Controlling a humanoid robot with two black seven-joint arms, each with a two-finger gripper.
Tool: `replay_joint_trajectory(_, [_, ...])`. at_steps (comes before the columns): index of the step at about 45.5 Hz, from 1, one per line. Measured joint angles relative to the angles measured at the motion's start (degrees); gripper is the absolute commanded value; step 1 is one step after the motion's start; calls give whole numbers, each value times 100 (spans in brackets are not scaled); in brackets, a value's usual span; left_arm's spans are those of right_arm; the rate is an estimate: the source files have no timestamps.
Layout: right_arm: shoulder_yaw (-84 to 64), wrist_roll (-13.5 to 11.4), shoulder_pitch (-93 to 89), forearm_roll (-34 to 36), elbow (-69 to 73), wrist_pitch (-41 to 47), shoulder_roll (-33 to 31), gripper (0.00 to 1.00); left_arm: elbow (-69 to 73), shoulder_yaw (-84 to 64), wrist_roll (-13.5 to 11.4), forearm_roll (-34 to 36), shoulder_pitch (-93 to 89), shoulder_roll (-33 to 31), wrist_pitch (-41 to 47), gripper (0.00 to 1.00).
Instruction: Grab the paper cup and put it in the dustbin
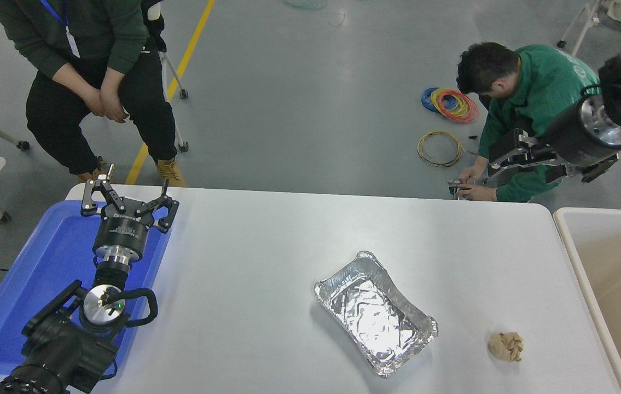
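No cup is visible anywhere on the table [266, 246]. The table carries only a foil tray [376, 313] near the centre, a crumpled paper ball [505, 346] to its right toward the near edge, and a blue tray [42, 268] at the left end. The bin [573, 246] stands against the table's right end; the beige inside that shows holds no cup, though most of it runs out of frame, so the cup may lie in it unseen.

The left gripper [127, 192] hangs over the blue tray's far edge, fingers spread, holding nothing; that arm sits at the lower left. The right gripper [499, 163] is raised beyond the table's far right corner, pointing mostly down, in front of a crouching person in green [545, 93]. Its fingers look close together with nothing between them, but against that background I cannot tell for certain.

Risks, as judged:
- With no cup in view, a grasp attempt has no target; the arm may go for the paper ball or the foil tray instead.
- The right arm overlaps the crouching person in this view; depth is unclear, and a sweep there could strike them.
- A second person [97, 71] sits at the far left, near the left gripper.
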Motion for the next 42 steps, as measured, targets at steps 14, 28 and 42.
replay_joint_trajectory(14, [-101, 1, 356, 14, 547, 353, 329, 100, 0, 0, 0, 0, 0, -3, 0, 100])
replay_joint_trajectory(28, [-108, 1, 406, 25, 713, 436, 408, 100, 0, 0, 0, 0, 0, 0, 0, 100])
replay_joint_trajectory(42, [-124, -2, 395, 40, 745, 455, 400, 100, 0, 0, 0, 0, 0, 1, -1, 100])
